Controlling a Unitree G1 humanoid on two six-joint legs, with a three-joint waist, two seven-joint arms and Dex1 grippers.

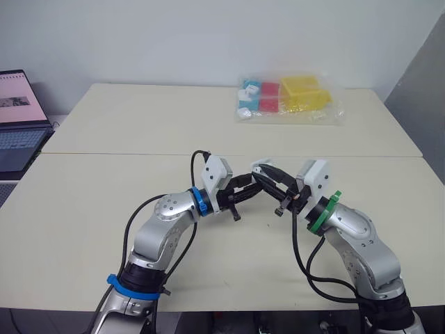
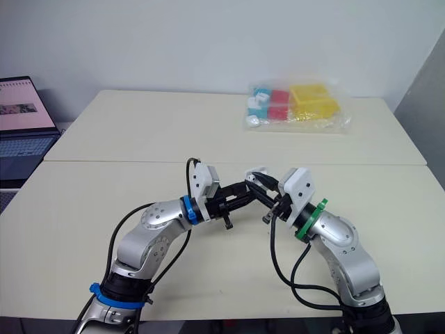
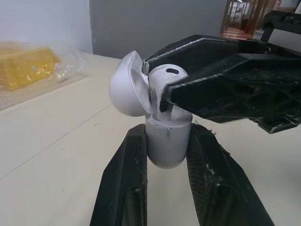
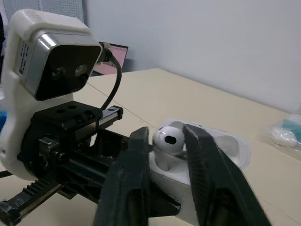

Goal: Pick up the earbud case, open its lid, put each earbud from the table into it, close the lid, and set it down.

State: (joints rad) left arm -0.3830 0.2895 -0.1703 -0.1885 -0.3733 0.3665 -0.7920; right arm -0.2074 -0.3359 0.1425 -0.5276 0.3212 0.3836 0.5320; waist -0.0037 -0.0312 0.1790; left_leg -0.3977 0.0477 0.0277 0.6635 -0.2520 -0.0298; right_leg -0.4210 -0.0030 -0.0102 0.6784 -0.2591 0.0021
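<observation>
Now | left gripper (image 3: 167, 132) grips open earbud case (image 3: 168, 149) | right gripper (image 4: 167, 136) pinches earbud (image 3: 164, 77)

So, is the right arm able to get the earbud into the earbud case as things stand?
Probably yes. The left jaws hold the earbud case with its lid swung open, so the opening looks free, and the right jaws hold the earbud right at that opening.
</observation>
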